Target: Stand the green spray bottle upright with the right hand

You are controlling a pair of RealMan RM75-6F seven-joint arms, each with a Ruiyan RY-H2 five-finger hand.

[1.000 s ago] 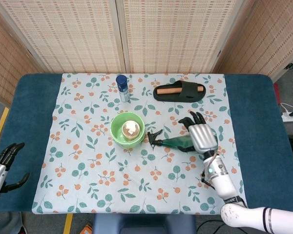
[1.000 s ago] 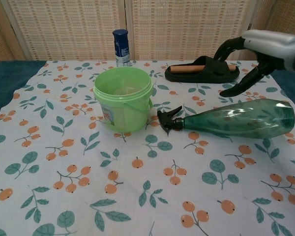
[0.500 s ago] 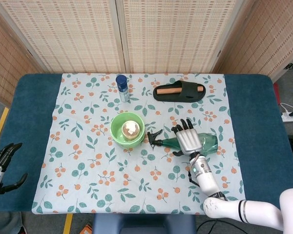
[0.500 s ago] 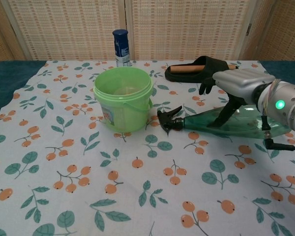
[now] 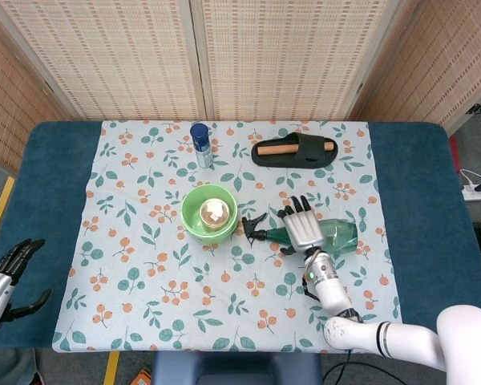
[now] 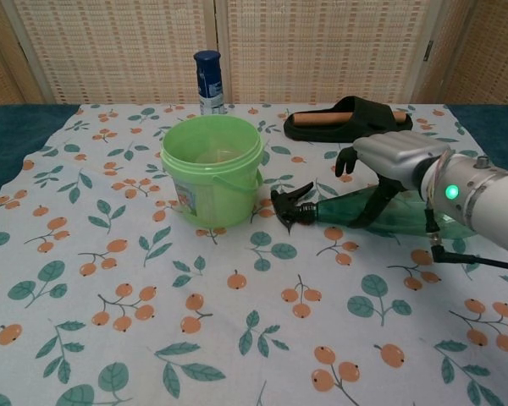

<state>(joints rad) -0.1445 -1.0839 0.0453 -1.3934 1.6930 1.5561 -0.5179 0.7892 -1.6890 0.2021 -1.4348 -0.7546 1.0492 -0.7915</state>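
The green spray bottle (image 5: 341, 233) lies on its side on the floral cloth, black trigger head (image 6: 291, 205) pointing left toward the bucket. My right hand (image 5: 301, 228) arches over the bottle's neck end with fingers spread. In the chest view the right hand (image 6: 390, 156) hangs above the bottle (image 6: 345, 210), fingers curling down on the far side and the thumb reaching down the near side; no firm grip shows. My left hand (image 5: 6, 280) hovers off the table's front left corner, fingers apart and holding nothing.
A green bucket (image 5: 187, 211) with something inside stands just left of the trigger head. A blue-capped bottle (image 5: 200, 143) stands at the back. A black slipper (image 5: 295, 151) holding a wooden stick lies behind the spray bottle.
My right hand has slid left along the bottle from its base toward the neck and dropped lower over it. The bottle has not moved. The left hand shifted slightly.
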